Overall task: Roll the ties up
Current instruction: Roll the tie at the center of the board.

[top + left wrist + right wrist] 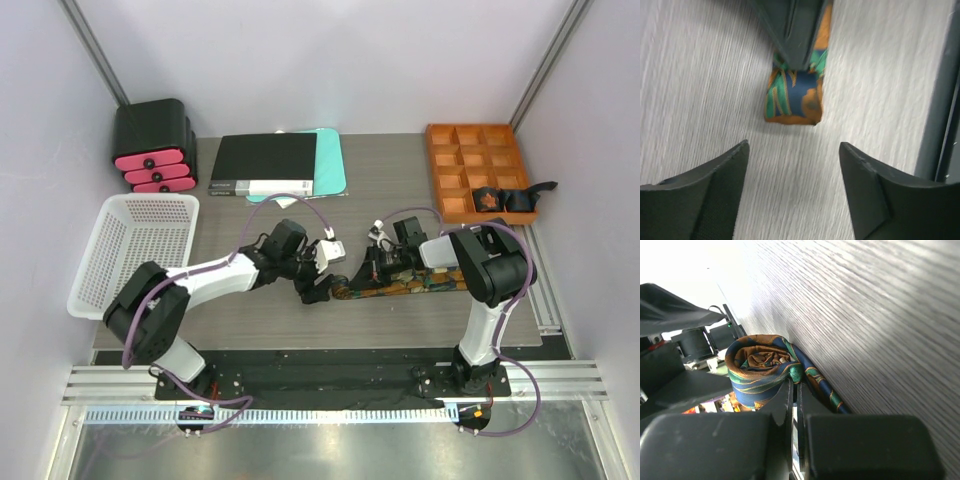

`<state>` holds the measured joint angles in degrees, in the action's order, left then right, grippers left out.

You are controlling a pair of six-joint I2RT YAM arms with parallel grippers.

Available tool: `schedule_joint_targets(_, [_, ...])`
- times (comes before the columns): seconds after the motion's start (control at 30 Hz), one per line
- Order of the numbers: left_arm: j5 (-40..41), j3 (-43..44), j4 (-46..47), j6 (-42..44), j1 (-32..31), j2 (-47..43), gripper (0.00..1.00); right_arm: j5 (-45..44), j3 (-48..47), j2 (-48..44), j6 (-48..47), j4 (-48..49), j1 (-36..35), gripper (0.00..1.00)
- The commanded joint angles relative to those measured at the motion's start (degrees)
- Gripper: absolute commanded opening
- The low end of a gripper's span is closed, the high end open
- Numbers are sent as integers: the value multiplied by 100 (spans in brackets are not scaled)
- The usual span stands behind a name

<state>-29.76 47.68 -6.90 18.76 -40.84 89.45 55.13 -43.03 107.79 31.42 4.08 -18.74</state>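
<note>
Midway through a roll, the tie (402, 288) lies along the bench (250, 320) between the two arms, one end wound into a small coil (760, 371). The right claw (794, 390) is pressed together, pinching the tie at the foot of that coil. The left claw (793, 147) stands spread just short of the coil, holding nothing. Most of the strip lies flat, so the rolling looks barely begun. Next, the left claw probably needs to close on the coil and turn it along the strip, keeping the wraps tight.
</note>
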Motion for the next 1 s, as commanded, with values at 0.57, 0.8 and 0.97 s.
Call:
schedule_joint_targets(0.57, [189,-49,2080,-24,-609,1347,39,-1225,23,190,-909,-706,-121,2])
schedule_joint_targets(0.8, [708,154,490,487,-618,1251,14,-997,-206,-802,-909,-1382,46,27])
schedule_joint_targets(0.97, [787,285,93,461,-662,1320,12,-636,-233,-1383,-901,-1717,204,41])
